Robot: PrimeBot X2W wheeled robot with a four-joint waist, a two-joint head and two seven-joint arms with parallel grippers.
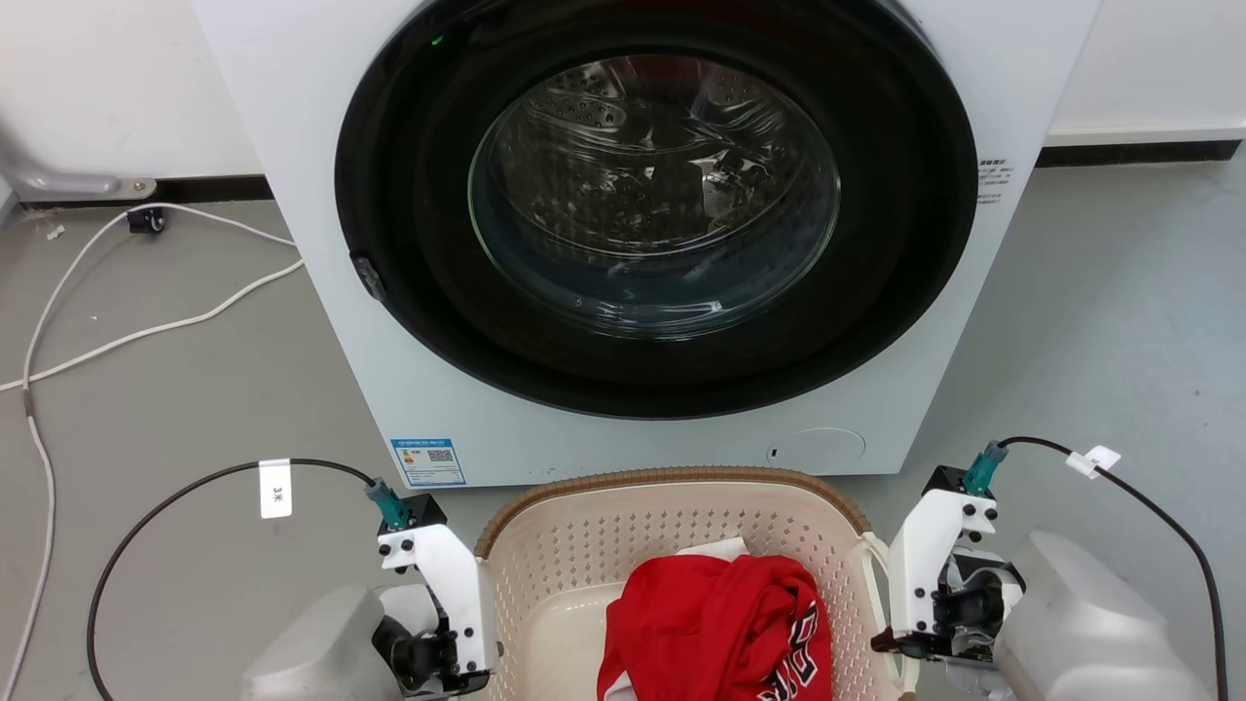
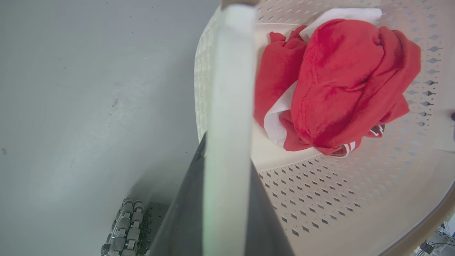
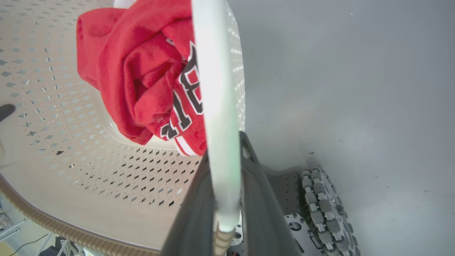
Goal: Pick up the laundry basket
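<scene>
With left pincer (image 2: pixel 227 153) and right pincer (image 3: pixel 225 149), clamped the laundry basket (image 1: pixel 672 479) by its white side handles (image 2: pixel 229 71).
Held a red garment (image 1: pixel 720 623), at lower centre of frame, below the washing machine (image 1: pixel 321 146).

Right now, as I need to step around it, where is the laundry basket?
Head view, bottom centre: the laundry basket is directly before the washing machine, a red jersey inside it.

Jaws clamped on white handle (image 2: pixel 229 89), red garment (image 2: pixel 341 81) in laundry basket (image 2: pixel 320 199), grey floor (image 2: pixel 89 106) alongside.
</scene>
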